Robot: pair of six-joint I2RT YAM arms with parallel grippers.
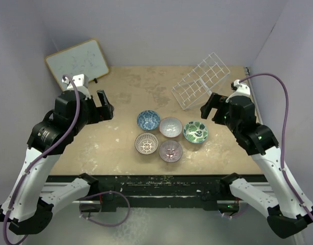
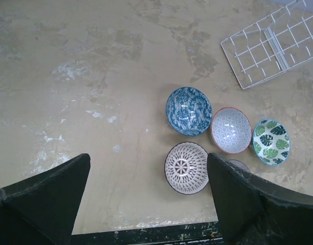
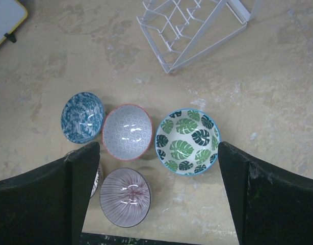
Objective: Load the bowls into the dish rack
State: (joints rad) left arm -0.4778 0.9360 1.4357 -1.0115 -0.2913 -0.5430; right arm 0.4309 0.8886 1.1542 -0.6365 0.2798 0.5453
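Here, five bowls sit unracked on the surface; left end effector and right end effector hover spread, empty. Probably best: pinch one rim, slot it into the dish rack.

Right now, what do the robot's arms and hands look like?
The left arm and right arm have white lower segments, black joints above and a looping purple cable each. The left hand and right hand are black, with two broad wedge-shaped fingers.
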